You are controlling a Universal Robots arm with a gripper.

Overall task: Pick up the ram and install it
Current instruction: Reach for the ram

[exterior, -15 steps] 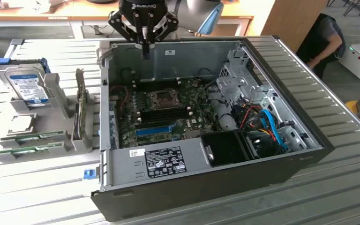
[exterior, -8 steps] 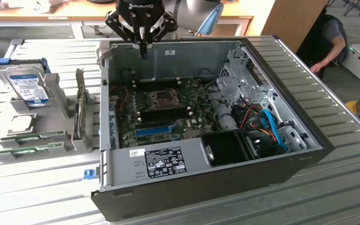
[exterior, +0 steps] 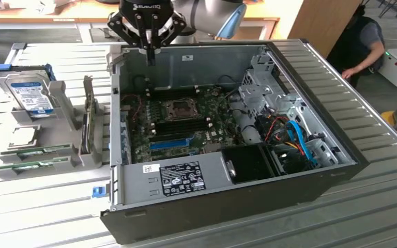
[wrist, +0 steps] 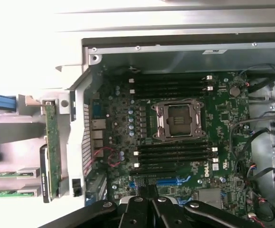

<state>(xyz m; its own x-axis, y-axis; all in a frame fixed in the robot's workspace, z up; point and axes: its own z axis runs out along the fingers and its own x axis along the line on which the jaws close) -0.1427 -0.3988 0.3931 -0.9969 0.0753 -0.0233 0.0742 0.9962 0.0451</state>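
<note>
tool (exterior: 150,58): we're seeing it pinched together, empty, hovering over the case (exterior: 219,206)
ram (exterior: 29,153): it's lying on the rack (exterior: 59,103), off to the exterior view's left of the tool

Plenty of room is left over the CPU socket (exterior: 182,108); beside it, access gets blocked by drive cage (exterior: 262,85) and cables (exterior: 293,133).

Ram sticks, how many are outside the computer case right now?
2. One expansion card stands on edge in the grey rack beside the case; two flat rams lie in its low trays. More could be hidden.
</note>
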